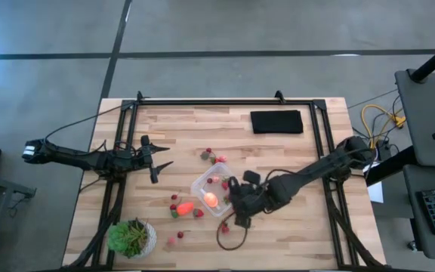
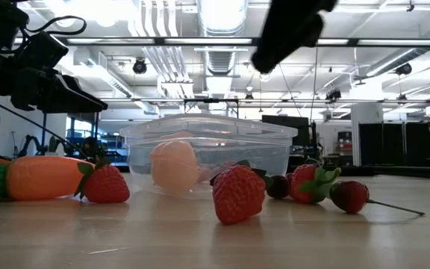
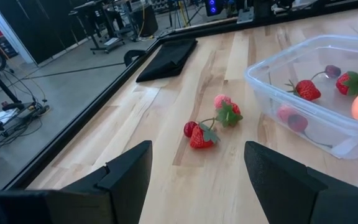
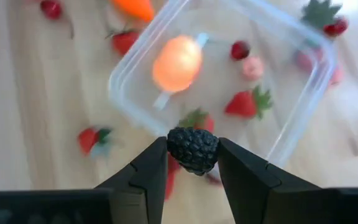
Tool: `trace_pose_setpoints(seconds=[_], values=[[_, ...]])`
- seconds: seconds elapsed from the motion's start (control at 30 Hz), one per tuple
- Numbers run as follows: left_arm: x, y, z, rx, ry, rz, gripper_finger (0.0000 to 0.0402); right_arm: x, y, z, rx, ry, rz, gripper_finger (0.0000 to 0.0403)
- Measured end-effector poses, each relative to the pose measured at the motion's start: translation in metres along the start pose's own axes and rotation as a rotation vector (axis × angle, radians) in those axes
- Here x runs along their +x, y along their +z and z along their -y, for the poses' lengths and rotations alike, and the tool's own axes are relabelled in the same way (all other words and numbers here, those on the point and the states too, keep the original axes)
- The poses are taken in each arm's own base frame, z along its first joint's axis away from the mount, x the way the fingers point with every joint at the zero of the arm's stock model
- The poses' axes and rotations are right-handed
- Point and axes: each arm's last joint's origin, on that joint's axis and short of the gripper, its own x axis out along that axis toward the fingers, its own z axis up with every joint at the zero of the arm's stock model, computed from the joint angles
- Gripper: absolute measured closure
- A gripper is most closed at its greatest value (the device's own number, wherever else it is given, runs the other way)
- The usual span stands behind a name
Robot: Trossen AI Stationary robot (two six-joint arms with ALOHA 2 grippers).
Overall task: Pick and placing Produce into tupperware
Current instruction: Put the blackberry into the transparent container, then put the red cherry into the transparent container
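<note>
The clear square tupperware sits mid-table. Inside it are the round pink-orange fruit, a strawberry and small red and pink pieces. The orange carrot and loose strawberries lie on the wood around it. My right gripper hovers over the container's rim, shut on a dark bumpy berry. To the container's left, my left gripper is open and empty, with two strawberries lying ahead of it. My right gripper pinches the dark bumpy berry between its two fingers, one on each side of it. The berry is lifted clear above the container's edge, with the fingers pointing down toward the table.
A flat black pad lies near the far edge and a potted green plant stands at the near left corner. A dark cord loop hangs from the right arm. More red pieces are scattered beyond the container.
</note>
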Motion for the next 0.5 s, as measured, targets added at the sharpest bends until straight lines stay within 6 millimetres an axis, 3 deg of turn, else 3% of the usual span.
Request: trace_pose_setpoints(seconds=[0.27, 0.5], values=[[0.000, 0.000, 0.000, 0.000, 0.000, 0.000, 0.0160, 0.038, 0.021, 0.040, 0.139, -0.087, -0.047, 0.0249], [0.000, 0.000, 0.000, 0.001, 0.000, -0.002, 0.0160, 0.046, 0.027, 0.055, 0.174, -0.060, -0.081, 0.0177]])
